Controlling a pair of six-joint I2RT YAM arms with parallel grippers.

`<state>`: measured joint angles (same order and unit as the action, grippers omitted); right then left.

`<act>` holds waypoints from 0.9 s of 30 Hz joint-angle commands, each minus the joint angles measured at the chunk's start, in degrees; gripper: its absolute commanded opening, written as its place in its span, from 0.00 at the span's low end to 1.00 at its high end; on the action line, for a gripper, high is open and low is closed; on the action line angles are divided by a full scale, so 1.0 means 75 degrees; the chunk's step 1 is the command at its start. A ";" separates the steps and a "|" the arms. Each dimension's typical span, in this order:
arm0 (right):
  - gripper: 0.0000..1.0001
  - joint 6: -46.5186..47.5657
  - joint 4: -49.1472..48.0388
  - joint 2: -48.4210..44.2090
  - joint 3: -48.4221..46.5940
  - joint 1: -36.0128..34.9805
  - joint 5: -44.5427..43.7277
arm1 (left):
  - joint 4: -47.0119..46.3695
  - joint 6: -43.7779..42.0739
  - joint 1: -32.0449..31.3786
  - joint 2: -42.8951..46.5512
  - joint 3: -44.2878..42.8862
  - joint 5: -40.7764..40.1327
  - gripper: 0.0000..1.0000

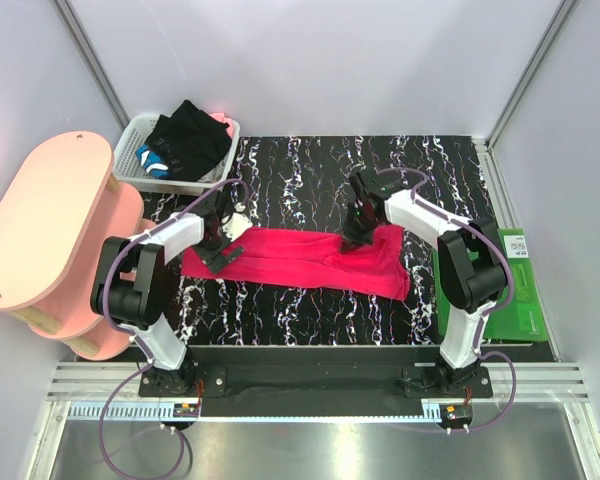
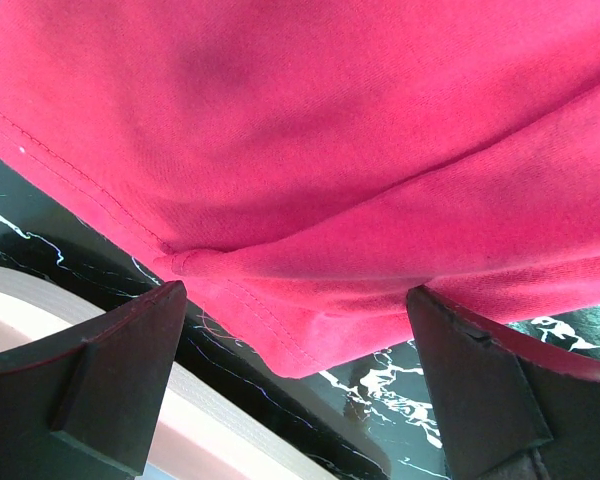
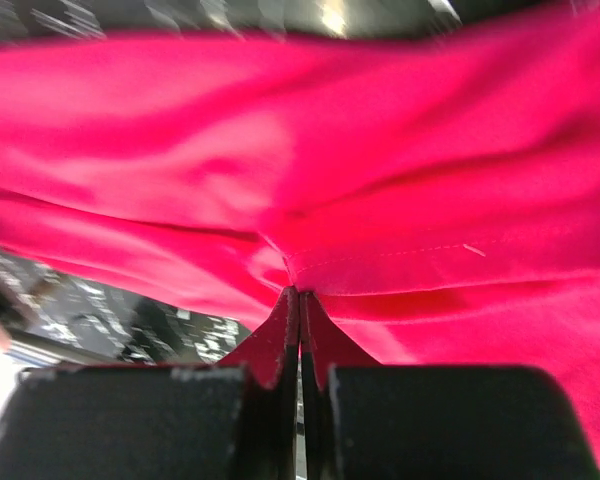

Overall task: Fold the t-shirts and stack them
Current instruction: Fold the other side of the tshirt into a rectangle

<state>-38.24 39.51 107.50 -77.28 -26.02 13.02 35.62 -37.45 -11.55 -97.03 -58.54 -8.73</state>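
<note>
The pinkish-red t-shirt [image 1: 310,258] lies stretched left to right across the middle of the table. My left gripper [image 1: 218,250] is at its left end. In the left wrist view the gripper [image 2: 295,320] is open, with a hemmed corner of the red t-shirt [image 2: 310,180] lying between the two fingers [image 2: 110,390] without being pinched. My right gripper [image 1: 358,232] is at the shirt's upper edge, right of centre. In the right wrist view it [image 3: 300,296] is shut on a stitched hem of the red shirt [image 3: 310,170]. The black t-shirt [image 1: 190,138] lies bunched in the basket.
A white slotted basket [image 1: 130,165] stands at the back left with other clothes in it. A pink two-tier shelf [image 1: 45,215] stands beside the table's left edge. A green mat [image 1: 518,295] lies at the right edge. The table [image 1: 310,170] is black marble-patterned.
</note>
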 commanded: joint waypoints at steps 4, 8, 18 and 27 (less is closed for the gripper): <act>0.00 0.0118 0.0194 0.0536 -0.1204 -0.0070 -0.0013 | -0.0155 0.0013 0.0064 0.0164 0.0247 -0.0043 0.99; 0.00 0.0188 0.0193 0.0923 -0.1333 -0.0093 0.0022 | -0.0155 -0.0010 0.0064 0.0200 0.0236 -0.0066 0.99; 0.44 0.0750 0.0451 0.2001 -0.2468 -0.0081 0.0210 | -0.0014 0.0071 -0.0030 0.0258 0.0235 0.0074 0.99; 0.30 0.1231 0.0709 0.2518 -0.3583 -0.0081 0.0585 | 0.0021 0.0177 -0.0218 0.0223 0.0212 0.0016 0.99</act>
<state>-31.31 43.33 125.32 -100.53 -26.04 15.03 35.11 -37.41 -12.56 -96.44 -57.87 -8.99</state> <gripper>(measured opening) 0.342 0.985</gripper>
